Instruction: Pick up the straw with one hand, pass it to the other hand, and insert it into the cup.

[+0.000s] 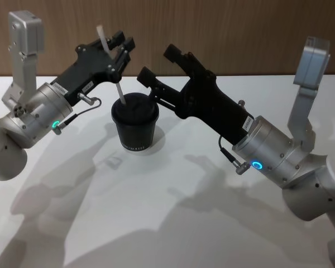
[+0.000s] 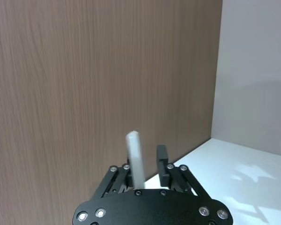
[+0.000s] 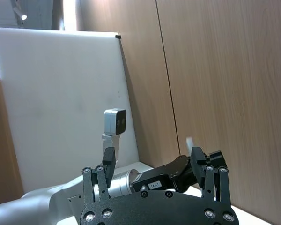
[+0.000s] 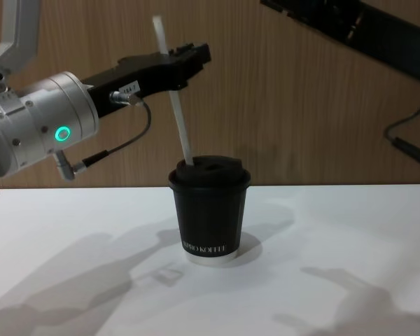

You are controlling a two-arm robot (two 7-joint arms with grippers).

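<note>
Wood-panel wall behind, white table below. My left gripper is opening around the straw partway along its length; the lower end sits at the lid of the cup, which stands upright mid-table, though I can't tell how far it has entered. Right gripper hangs just beside and above the cup, jaws spread, holding nothing. Risks as I judge them: the tilted straw could bow or skid off the lid if pushed off-axis, side load could tip the cup, and the right gripper could clip the straw.
</note>
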